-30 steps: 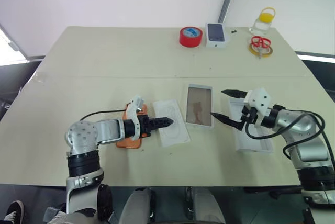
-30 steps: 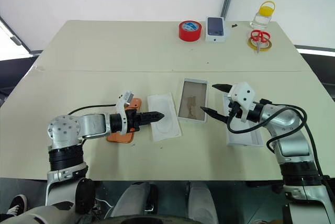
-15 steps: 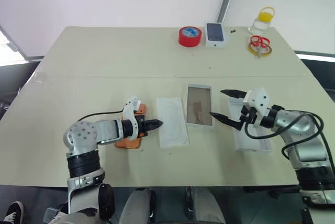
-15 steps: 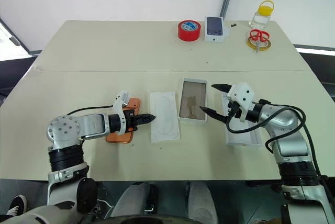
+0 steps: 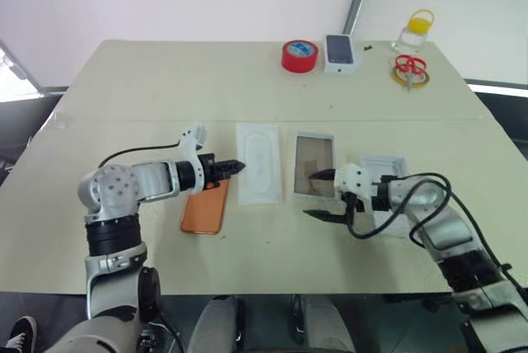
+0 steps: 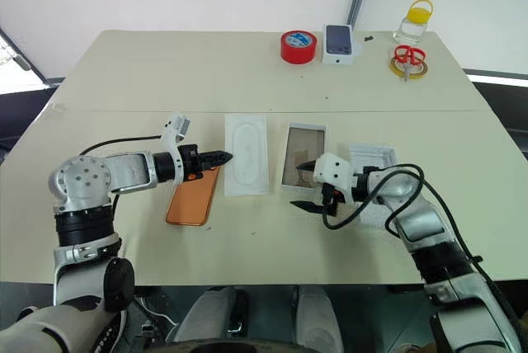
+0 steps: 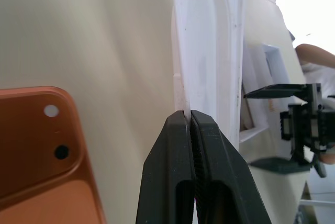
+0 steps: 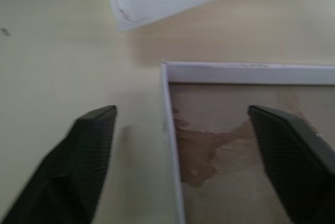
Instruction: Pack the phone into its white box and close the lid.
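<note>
1. White box (image 5: 314,165) mid-table (image 5: 165,81), open, brown-stained floor; nothing inside.
2. Phone (image 5: 205,205) flat at its 9 o'clock, beyond card (image 5: 259,173).
3. L gripper (image 5: 237,166) jaws clenched on card edge.
4. R gripper (image 5: 321,195) jaws apart, straddling box corner.

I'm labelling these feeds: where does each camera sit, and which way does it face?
Eye views: on the head, looking forward and down at the table; both arms show.
Left wrist view: along the shut left gripper, pinching the card; phone beside.
Right wrist view: between the open right gripper fingers, at the box corner.
Shared: card, box.
</note>
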You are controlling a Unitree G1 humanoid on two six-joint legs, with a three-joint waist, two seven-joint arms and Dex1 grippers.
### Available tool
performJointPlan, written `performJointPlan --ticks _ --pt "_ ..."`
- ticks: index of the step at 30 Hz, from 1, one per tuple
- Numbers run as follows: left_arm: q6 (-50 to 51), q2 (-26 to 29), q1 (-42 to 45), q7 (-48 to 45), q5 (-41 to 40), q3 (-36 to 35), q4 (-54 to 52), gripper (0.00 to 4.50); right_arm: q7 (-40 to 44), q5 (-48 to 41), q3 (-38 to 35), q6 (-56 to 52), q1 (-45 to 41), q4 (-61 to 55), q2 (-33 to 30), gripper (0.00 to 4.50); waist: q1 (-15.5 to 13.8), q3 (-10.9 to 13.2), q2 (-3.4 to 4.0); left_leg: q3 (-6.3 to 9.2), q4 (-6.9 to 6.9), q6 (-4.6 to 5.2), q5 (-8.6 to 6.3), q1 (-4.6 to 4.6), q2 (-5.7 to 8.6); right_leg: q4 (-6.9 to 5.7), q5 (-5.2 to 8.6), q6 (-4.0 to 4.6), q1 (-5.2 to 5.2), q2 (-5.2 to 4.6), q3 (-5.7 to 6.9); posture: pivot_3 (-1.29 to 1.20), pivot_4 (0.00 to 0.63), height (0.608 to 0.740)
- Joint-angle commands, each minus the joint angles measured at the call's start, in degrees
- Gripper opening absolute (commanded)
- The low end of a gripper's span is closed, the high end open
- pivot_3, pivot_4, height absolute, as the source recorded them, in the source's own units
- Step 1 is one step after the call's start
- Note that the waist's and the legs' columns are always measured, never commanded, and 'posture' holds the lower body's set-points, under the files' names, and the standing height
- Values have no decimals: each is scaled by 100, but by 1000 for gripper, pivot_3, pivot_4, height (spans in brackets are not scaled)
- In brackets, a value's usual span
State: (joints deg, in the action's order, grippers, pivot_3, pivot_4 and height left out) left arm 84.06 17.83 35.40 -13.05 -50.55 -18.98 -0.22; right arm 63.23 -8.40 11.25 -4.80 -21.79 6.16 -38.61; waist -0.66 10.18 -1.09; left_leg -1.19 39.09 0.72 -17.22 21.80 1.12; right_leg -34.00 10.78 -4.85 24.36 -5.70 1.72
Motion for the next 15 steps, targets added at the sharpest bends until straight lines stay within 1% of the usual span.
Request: performJointPlan --ticks 1,2,5,6,8,11,15 --pt "-203 29 232 -123 -32 -177 13 0 227 -89 -6 -29 -77 -75 -31 2047 0 0 0 0 0 0 0 3 0 0 0 0 3 0 0 0 150 740" --pt "-239 24 265 -118 -21 -194 19 0 260 -95 -5 -11 -69 -92 -17 1690 0 0 -1 0 1 -1 1 8 0 0 0 0 6 0 0 0 150 740" --pt "-366 -47 290 -76 30 -186 28 0 269 -188 -24 -127 -78 -207 98 175 4 0 -1 0 2 -4 2 11 0 0 -2 -2 8 -1 -1 0 150 740" --pt "-404 -115 305 -35 18 -220 28 0 269 -184 -4 -137 -67 -245 117 72 4 0 -1 0 2 -4 2 11 0 0 -2 -3 8 -1 0 0 150 740" --pt "-346 -242 366 52 -55 -340 52 0 264 -158 40 -162 -33 -308 139 72 2 0 -1 0 2 -4 2 11 0 0 -6 -9 8 -1 0 0 150 740" --pt "-168 -473 449 196 -186 -558 88 0 81 -56 152 -135 -35 -422 353 72 5 1 -1 0 2 -5 3 12 0 0 -10 -16 9 -1 0 0 150 740" --pt "-81 -585 494 195 -165 -531 17 0 -72 -33 283 -174 -25 -710 614 72 12 1 -1 1 1 -7 4 13 0 -1 -11 -17 11 0 1 0 150 740"
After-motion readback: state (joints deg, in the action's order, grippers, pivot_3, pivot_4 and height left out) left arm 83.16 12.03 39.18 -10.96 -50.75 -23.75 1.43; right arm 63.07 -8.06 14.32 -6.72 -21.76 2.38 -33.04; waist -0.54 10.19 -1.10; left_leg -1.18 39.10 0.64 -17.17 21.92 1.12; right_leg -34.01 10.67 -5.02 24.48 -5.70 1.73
